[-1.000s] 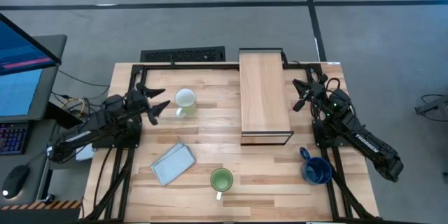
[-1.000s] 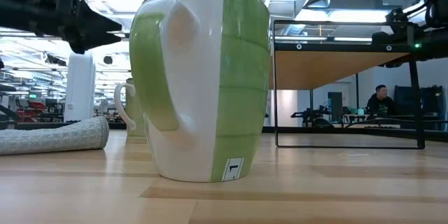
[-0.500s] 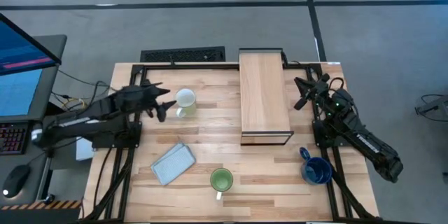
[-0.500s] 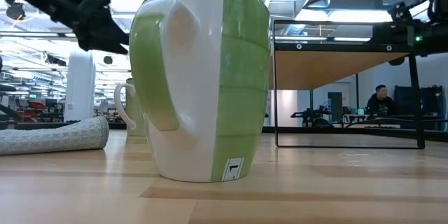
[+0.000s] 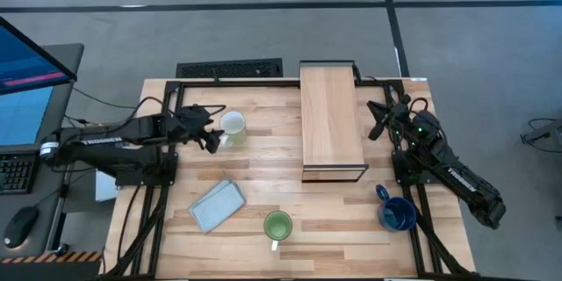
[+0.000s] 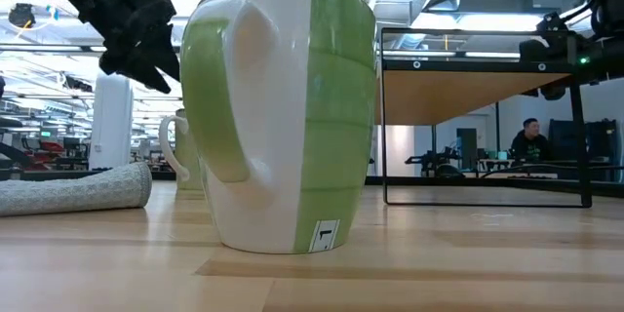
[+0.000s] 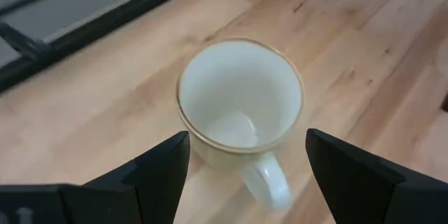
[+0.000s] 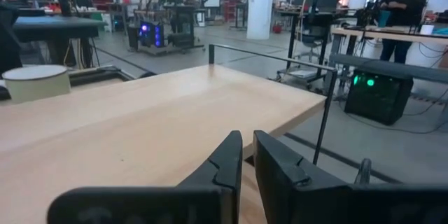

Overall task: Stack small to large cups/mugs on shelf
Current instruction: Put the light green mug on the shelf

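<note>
The left gripper (image 5: 207,132) hovers with fingers spread, just beside the white mug (image 5: 233,125), which stands well left of the shelf (image 5: 331,121). If one finger (image 7: 161,175) comes down on the rim or catches the handle, the mug could tip or skid. The right gripper (image 5: 378,116) waits beside the shelf, fingers nearly together.

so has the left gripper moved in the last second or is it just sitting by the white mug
Yes. In the high view the left gripper has closed in on the white mug, fingers open beside its rim, while the mug has stayed put.
</note>
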You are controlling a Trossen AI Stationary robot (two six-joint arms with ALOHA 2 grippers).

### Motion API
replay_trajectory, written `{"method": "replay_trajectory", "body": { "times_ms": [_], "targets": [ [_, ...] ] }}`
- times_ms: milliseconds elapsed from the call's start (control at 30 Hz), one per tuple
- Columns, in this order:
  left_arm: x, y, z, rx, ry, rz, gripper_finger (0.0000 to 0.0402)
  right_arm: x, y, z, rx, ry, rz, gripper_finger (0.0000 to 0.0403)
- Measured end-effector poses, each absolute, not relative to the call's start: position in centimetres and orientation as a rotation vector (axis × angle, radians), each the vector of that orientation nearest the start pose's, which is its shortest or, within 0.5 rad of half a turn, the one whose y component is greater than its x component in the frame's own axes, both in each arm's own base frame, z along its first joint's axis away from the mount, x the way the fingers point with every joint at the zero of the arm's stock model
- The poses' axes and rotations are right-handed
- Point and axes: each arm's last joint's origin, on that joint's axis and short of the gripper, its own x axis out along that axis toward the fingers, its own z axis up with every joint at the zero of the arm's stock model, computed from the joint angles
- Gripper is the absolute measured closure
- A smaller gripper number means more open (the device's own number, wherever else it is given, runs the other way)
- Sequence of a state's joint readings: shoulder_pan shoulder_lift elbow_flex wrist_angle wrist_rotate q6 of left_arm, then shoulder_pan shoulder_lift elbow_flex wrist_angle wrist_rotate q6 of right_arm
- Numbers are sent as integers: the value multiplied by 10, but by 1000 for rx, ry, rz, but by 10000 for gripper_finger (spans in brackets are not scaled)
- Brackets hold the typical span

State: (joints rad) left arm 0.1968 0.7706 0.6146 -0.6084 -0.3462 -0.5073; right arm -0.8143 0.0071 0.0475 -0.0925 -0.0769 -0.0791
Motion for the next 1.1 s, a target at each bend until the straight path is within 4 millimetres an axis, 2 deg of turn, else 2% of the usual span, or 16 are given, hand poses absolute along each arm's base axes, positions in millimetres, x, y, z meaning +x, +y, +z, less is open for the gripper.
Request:
{"method": "replay_trajectory", "body": {
  "times_ms": [267,600,1100],
  "targets": [
    [153,32,235,-546,692,717,125,67,-67,170,-59,81,-734,343],
    [170,27,217,-567,803,739,125,67,-67,170,-59,82,-734,343],
    [182,29,203,-559,876,773,125,67,-67,170,-59,83,-734,343]
  ]
}}
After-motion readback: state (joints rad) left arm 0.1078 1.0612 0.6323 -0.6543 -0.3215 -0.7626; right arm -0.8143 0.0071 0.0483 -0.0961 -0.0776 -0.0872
